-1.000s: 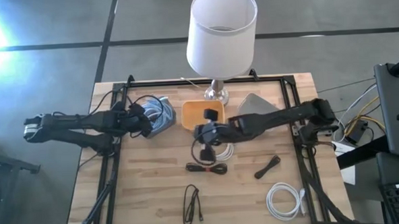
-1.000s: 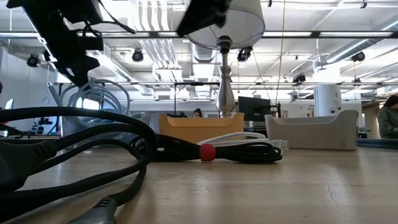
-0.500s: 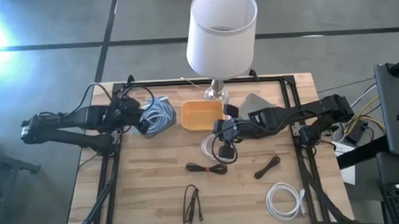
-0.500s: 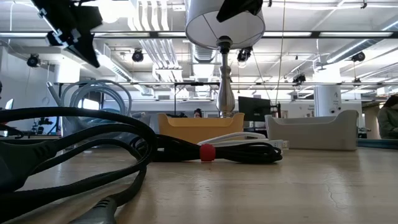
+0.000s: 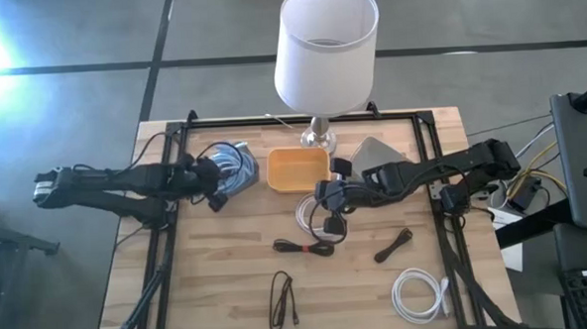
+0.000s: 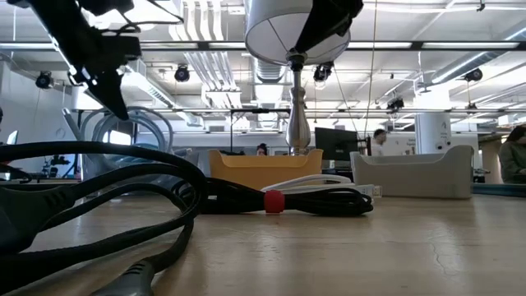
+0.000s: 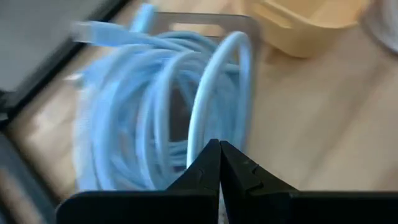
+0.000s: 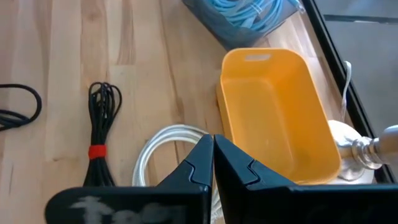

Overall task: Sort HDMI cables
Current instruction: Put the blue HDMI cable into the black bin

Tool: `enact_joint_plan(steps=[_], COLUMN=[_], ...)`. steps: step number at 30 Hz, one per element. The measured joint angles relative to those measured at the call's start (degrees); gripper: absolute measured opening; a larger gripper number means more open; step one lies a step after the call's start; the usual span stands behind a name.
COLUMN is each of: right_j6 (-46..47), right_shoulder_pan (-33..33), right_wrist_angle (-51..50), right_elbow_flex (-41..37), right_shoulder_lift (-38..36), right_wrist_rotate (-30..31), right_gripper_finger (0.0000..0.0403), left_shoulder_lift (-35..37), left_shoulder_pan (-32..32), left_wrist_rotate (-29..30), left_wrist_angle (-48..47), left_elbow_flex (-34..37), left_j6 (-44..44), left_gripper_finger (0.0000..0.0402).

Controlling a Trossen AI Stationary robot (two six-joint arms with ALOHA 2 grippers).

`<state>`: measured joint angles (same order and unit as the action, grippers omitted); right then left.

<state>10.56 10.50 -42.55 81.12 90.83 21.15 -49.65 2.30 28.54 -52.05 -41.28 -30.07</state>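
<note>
Quick head count off the high view. One wooden table (image 5: 219, 287), one lamp (image 5: 326, 46) with a white shade at the far edge, one orange tray (image 5: 297, 169), two grey trays: one (image 5: 377, 151) just right of the orange one, the other (image 7: 205, 22) on its left, mostly buried under cable.

HDMI cables next:
- Light blue cables (image 5: 232, 165): all heaped in that left grey tray. Can't split the tangle into a clean number, just several loops piled together.
- White: two. First white coil (image 5: 309, 216) lying on the wood just in front of the orange tray, second white coil (image 5: 418, 293) well apart, down by the near right corner.
- Black: three. Black bundle with a red tie (image 5: 305, 246) mid-table, near the first white coil. Short black bundle (image 5: 392, 245) off to its right. Long thin black bundle (image 5: 283, 299) closer to the near edge.

So five loose on the table, plus the blue pile in its tray. Orange tray empty inside, going by the right wrist view.

Grippers, two of them, both pinched fully together and holding nothing:
- Left gripper (image 5: 215, 188) up off the table at the near edge of the blue heap, fingertips pressed tip to tip with blue loops right past them in the left wrist view.
- Right gripper (image 5: 321, 195) hovering over the first white coil, just beside the orange tray, jaws likewise closed with no gap.
</note>
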Motion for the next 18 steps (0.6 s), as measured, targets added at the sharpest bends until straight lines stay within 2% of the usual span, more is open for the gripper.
enact_joint_plan(steps=[8,18], right_j6=[-0.2,0.0], right_shoulder_pan=[0.0,0.0], right_wrist_angle=[3.0,3.0], right_elbow_flex=[-0.9,-1.5], right_shoulder_lift=[0.0,0.1], right_wrist_rotate=[0.0,-0.1], right_gripper_finger=[0.0008,0.0008], left_shoulder_lift=[0.5,0.3], left_shoulder_pan=[1.4,6.8], left_wrist_rotate=[10.7,11.3], left_wrist_angle=[-4.3,-5.0], left_elbow_flex=[-0.6,5.7], left_j6=[-1.3,-6.7], left_gripper_finger=[0.0004,0.0002])
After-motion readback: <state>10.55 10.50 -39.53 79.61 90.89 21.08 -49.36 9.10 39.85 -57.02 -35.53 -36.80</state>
